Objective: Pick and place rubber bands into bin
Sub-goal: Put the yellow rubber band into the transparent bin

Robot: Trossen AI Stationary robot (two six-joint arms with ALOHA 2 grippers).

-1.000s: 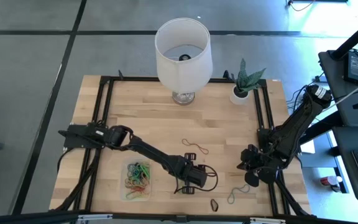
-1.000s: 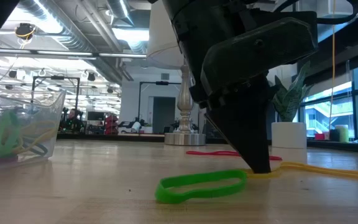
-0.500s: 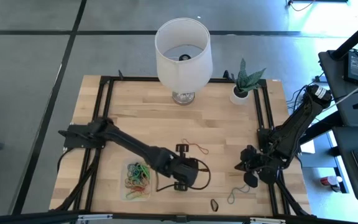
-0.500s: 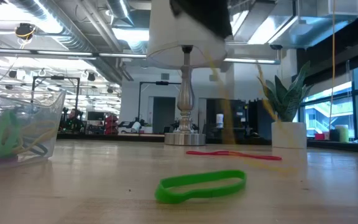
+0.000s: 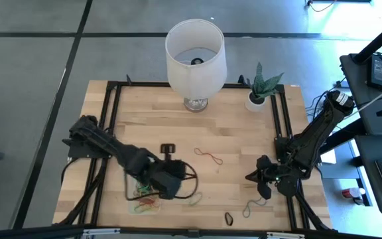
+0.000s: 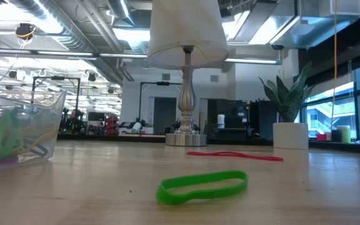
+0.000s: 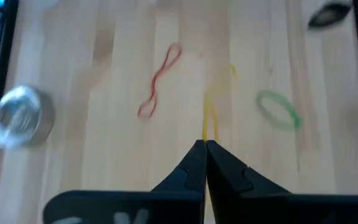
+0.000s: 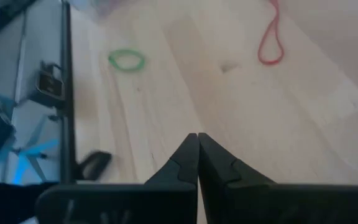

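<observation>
The left gripper hangs over the near left part of the counter, above the right edge of the bin. Its jaws are pressed together on a yellow rubber band, which dangles from the tips as a thin, stretched loop. The bin is a clear tray near the counter's front left, and it holds a tangle of coloured rubber bands in green, orange and yellow.

Other bands lie loose on the wood. A red band lies twisted near the middle of the counter. A green band lies flat toward the front edge on the right, and a dark band lies near it, close to the front edge.

The right gripper waits low over the right side of the counter, its jaws pressed together with nothing between them.

At the back of the counter stand a lamp with a white shade and a small plant in a white pot.
</observation>
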